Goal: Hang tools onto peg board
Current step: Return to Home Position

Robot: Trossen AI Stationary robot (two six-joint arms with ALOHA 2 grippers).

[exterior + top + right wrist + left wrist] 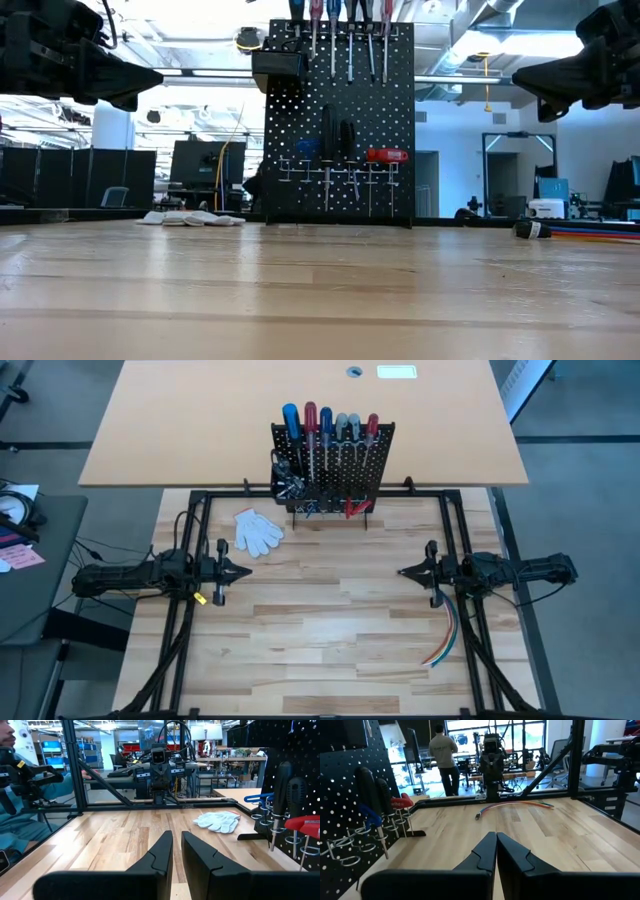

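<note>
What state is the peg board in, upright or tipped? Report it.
Upright. In the low view the peg board stands square on the table, its edges vertical, with screwdrivers hanging straight down along its top.

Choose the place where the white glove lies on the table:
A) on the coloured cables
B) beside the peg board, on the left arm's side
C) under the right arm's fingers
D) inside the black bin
B: in the high view the white glove lies just beside the peg board, on the left arm's side.
</note>
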